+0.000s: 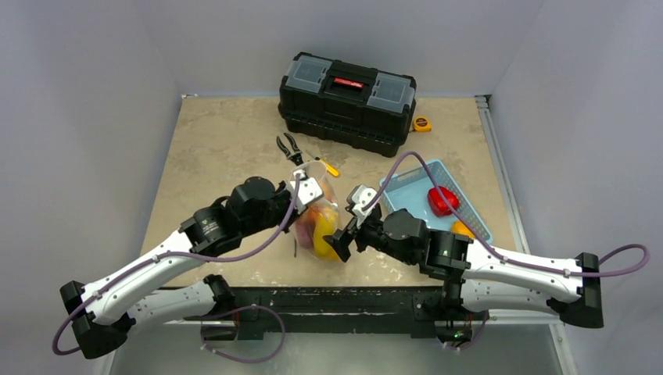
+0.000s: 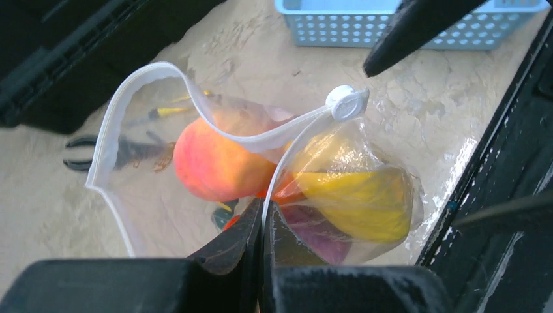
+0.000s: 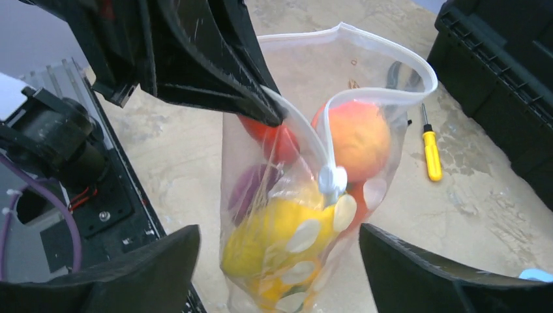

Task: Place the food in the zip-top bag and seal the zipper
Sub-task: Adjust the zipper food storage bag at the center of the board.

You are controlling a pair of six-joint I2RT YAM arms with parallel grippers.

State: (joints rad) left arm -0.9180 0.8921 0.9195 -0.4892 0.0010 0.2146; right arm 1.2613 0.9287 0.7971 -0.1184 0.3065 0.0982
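Plastic film, clear and floppy with white round dots on one face, makes up the zip-top bag [image 3: 297,215]. It hangs upright near the front edge of the mottled beige worktop [image 1: 219,148], between the two arms. Through the film show smooth, glossy toy foods: a rounded peach [image 2: 218,163], a yellow piece [image 2: 358,199], a purple piece [image 2: 313,235] and a red one [image 3: 280,140]. The zipper [image 3: 385,45] is a thin whitish strip; it curls in an open loop on one side of its round white slider [image 2: 346,103]. The left end effector [image 2: 263,215] has its black fingers pressed together on that strip. The right end effector [image 3: 279,228] stands wide apart, one finger on either side of the bag's lower half. A perforated light blue basket [image 1: 406,187] lies just beyond.
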